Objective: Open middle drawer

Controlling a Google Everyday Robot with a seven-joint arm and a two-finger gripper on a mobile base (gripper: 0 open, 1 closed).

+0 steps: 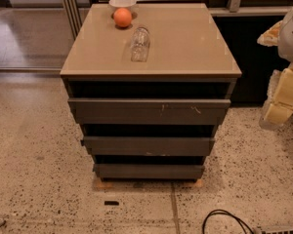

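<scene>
**Grey fronts all in line, pull not begun**

Camera view. Dark grey, handleless, flat-fronted middle drawer (149, 145) sits between the larger scratched grey front (149, 111) above and the narrowest grey front (149, 171) below. It looks fully in, so the whole pull is left to do. Cream-and-white gripper (282, 101) hangs at the right edge, well apart from the cabinet; spread fully open. Glossy tan counter (185, 38) carries a round white bowl (122, 2), an orange round fruit (122, 17) just in front of it, and a clear glass (140, 44) lying on its side. Speckled terrazzo floor (34, 165); black cable (224, 217) near the lower edge.
</scene>
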